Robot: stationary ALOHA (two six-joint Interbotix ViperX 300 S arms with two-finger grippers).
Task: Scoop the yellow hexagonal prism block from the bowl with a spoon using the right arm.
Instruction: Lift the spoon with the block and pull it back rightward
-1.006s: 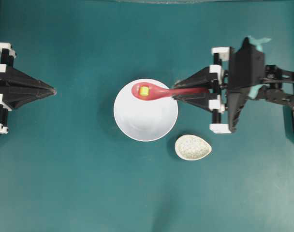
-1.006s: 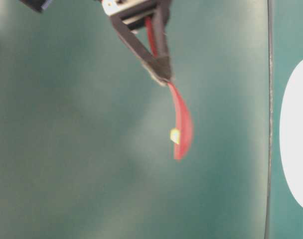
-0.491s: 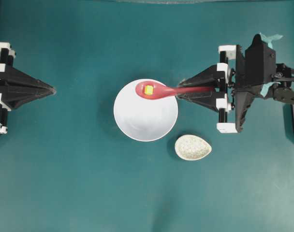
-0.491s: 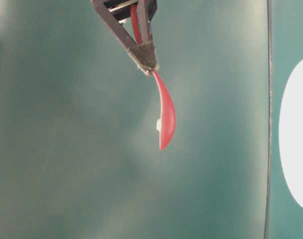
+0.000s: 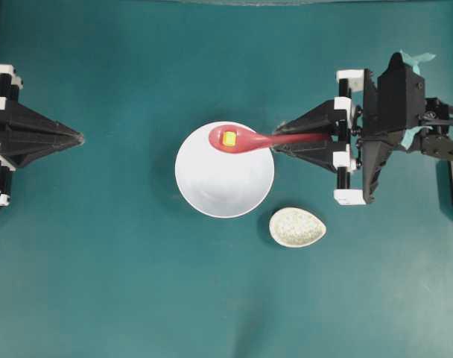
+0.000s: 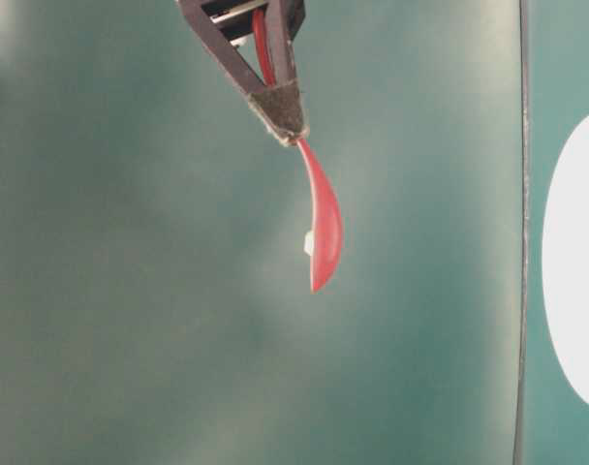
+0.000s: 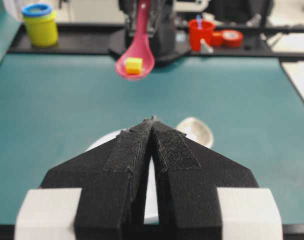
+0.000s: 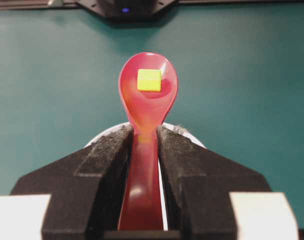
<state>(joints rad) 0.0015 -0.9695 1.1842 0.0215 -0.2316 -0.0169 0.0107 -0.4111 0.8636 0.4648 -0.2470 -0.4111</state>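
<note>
The yellow hexagonal prism block (image 5: 229, 138) sits in the oval scoop of the pink-red spoon (image 5: 245, 139), toward the far end of the scoop from the handle. In the right wrist view the block (image 8: 149, 80) is a tiny bright yellow piece with a lighter top face and a faint line across it, far smaller than the glossy scoop around it; its six-sided outline is hard to make out at this size. The right gripper (image 5: 276, 144) holds the spoon by its straight handle, its two black padded jaws clamped on either side of the handle with the scoop pointing away toward the middle of the table. From overhead the scoop lies over the upper rim of the white bowl (image 5: 219, 190), and the left wrist view shows the spoon (image 7: 137, 55) lifted well above the table with the block (image 7: 134, 65) resting in it. The table-level view shows the spoon (image 6: 324, 228) in profile, with only a pale sliver of the block at its edge. The speckled egg-shaped spoon rest (image 5: 296, 227) lies just beside the bowl on the teal table (image 5: 107, 283). The left gripper (image 5: 79, 137) is well apart from the bowl, its jaws pressed together on nothing.
</note>
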